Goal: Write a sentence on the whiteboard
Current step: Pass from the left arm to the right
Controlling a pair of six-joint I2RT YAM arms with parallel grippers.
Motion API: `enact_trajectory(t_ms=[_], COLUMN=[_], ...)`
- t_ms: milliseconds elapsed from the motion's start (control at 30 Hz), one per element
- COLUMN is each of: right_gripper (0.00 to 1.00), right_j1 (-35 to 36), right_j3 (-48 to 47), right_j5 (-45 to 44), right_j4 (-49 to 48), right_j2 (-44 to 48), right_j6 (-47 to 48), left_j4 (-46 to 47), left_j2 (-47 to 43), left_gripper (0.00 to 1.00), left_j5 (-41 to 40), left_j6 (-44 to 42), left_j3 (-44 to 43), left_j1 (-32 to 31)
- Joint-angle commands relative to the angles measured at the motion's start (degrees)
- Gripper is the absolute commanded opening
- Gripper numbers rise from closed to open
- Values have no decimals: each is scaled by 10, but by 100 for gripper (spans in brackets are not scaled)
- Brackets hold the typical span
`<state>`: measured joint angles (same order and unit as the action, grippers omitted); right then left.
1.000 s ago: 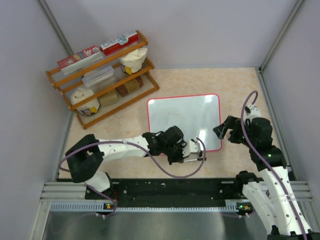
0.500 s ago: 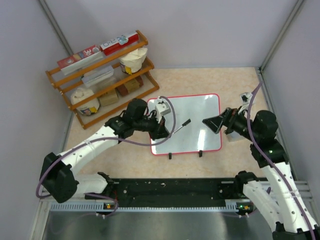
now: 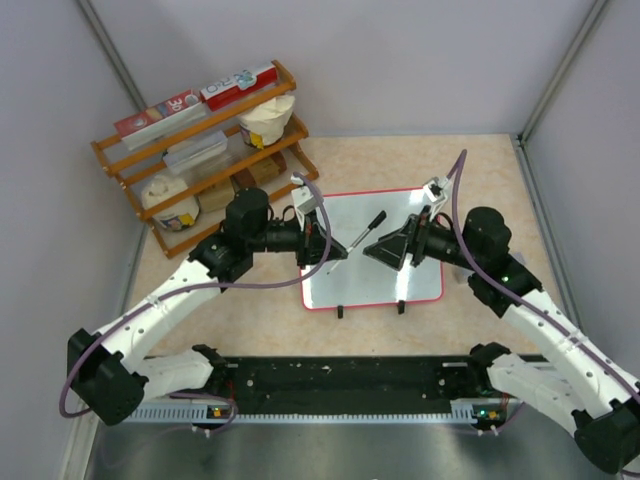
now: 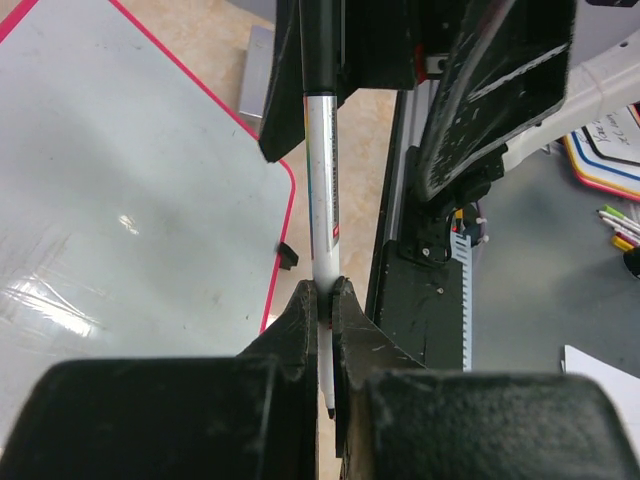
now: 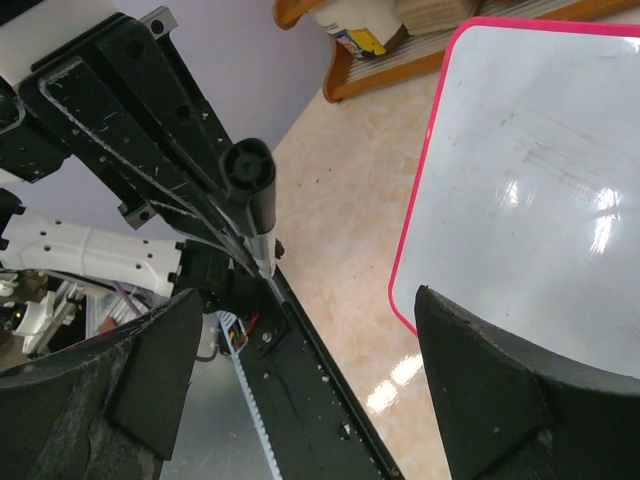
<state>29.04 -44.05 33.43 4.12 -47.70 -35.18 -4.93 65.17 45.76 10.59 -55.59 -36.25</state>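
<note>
One whiteboard (image 3: 420, 210) below, left end effector (image 3: 322, 252) clamping a marker (image 3: 358, 240) above it, right end effector (image 3: 380, 248) spread open.

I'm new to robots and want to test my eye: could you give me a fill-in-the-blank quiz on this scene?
1. The marker is clamped in the ____ claw.
2. The right claw stands ____, facing the marker's black cap.
3. The whiteboard has a thin ____ rim.
Missing words: left; open; red.
</note>
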Motion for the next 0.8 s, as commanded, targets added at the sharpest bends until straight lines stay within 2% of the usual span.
enact_trajectory(t_ms=[0, 267, 367, 400, 467, 500, 567, 600, 767], right_gripper=[83, 75, 68, 48, 38, 26, 13, 0, 0], right_j1=[22, 66, 73, 73, 75, 74, 75, 74, 75], right_j3=[-33, -53, -48, -48, -48, -48, -47, -44, -38], right_j5=[-5, -21, -21, -19, -19, -21, -28, -30, -33], right_j4=[-106, -133, -148, -149, -147, -142, -141, -141, -149], right_j2=[-21, -58, -58, -58, -56, -53, -45, -42, -35], right_j6=[-24, -23, -31, -31, -31, -29, -24, -24, -22], left_j4=[45, 95, 96, 96, 95, 93, 86, 81, 61], left_j2=[-3, -1, -3, -2, -3, -5, -7, -7, -15], left_gripper=[0, 0, 0, 0, 0, 0, 0, 0, 16], left_j5=[35, 61, 60, 59, 57, 52, 50, 50, 52], left_j6=[20, 46, 45, 44, 37, 34, 26, 22, 9], left_j3=[-28, -14, -14, -13, -10, -9, -6, -7, -2], left_j1=[3, 2, 2, 1, 2, 1, 2, 2, 1])
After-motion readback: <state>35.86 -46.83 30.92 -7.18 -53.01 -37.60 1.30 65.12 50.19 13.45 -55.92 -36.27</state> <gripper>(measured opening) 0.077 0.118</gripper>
